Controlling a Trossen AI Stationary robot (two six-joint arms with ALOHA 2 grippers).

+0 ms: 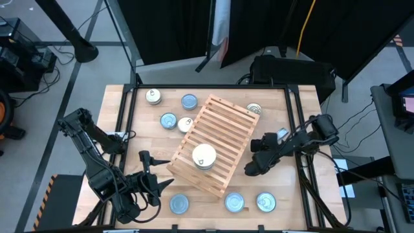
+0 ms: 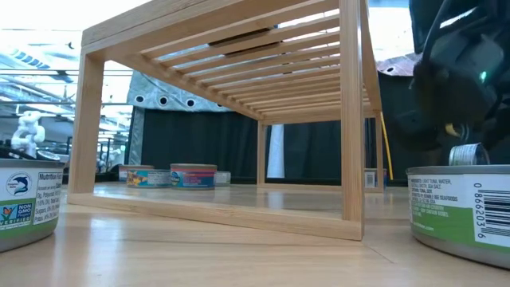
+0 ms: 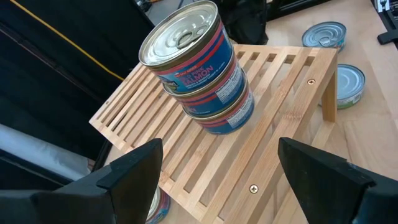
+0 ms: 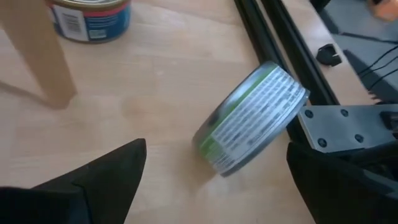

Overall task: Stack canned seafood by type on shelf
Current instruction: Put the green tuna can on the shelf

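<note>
Two green-labelled tins are seen closest in the low view, one at the left edge (image 2: 28, 203) and one at the right edge (image 2: 462, 211), both standing flat on the worktop (image 2: 239, 255); between them the shelf (image 2: 239, 119) is seen from below, a side the overhead camera does not give. From above, the shelf (image 1: 217, 144) is shown lying askew, its long axis running from the near left to the far right, with a stack of tins (image 1: 204, 156) on its slats. Only the left wrist view reveals that this stack (image 3: 199, 65) is three salmon tins high, upright, pull-tab lid upward. The left claw (image 1: 152, 178) is held wide open at the near-left corner of the shelf, with the stack just beyond it and apart from it. The right claw (image 1: 257, 158) is also spread open, near the right side of the shelf. In its wrist view a green-labelled tin (image 4: 252, 118) is shown tilted on its edge on the worktop between the two fingers, beside the black rail, with no contact visible. Other tins lie scattered along the far and near edges.
</note>
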